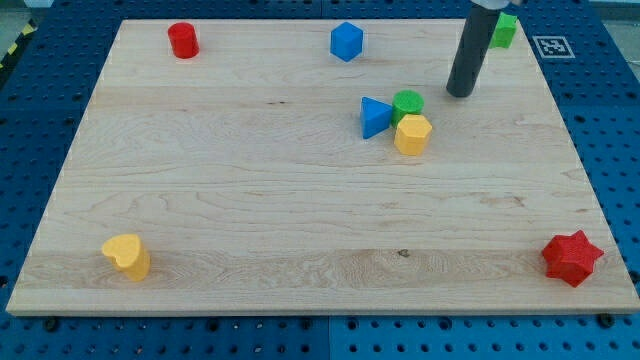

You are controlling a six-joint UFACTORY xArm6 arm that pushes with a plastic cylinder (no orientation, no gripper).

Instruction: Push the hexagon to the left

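The yellow hexagon block [412,134] sits right of the board's middle. It touches a green cylinder [407,103] just above it and a blue triangle [375,117] to its upper left. My tip [460,94] rests on the board up and to the right of this cluster, about 50 px right of the green cylinder and apart from all three blocks. The dark rod rises from the tip toward the view's top.
A red cylinder [183,40] stands at the top left, a blue block [346,41] at the top middle, a green block [504,30] at the top right behind the rod. A yellow heart [127,256] lies bottom left, a red star [572,257] bottom right.
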